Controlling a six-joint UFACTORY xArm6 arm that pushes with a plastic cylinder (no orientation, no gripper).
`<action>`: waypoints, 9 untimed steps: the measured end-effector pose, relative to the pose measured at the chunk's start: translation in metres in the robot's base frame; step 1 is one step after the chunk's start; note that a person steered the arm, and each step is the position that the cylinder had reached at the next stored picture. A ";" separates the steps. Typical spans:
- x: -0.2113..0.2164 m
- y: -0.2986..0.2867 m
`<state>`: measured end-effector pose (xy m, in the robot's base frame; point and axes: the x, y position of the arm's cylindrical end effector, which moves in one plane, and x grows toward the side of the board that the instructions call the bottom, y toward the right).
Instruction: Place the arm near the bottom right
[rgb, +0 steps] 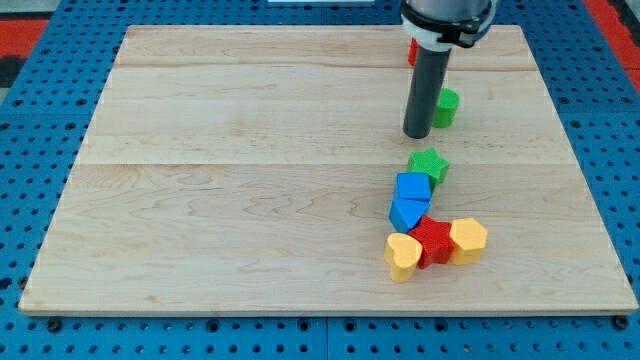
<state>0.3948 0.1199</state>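
My tip (416, 135) is the lower end of a dark rod that comes down from the view's top, right of centre on the wooden board (230, 200). A green block (446, 106) sits just right of the rod. A red block (412, 52) is partly hidden behind the rod near the top edge. Below the tip lies a green star block (429, 164), then a blue cube (413, 187) and a blue triangular block (407, 213). Under them a yellow heart block (402, 256), a red star-like block (434, 241) and a yellow hexagonal block (468, 240) form a touching row.
The board rests on a blue perforated table (40, 100). A red area (20, 30) shows at the view's top left and top right corners.
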 end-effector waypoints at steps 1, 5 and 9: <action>-0.033 0.038; -0.107 0.081; 0.082 0.184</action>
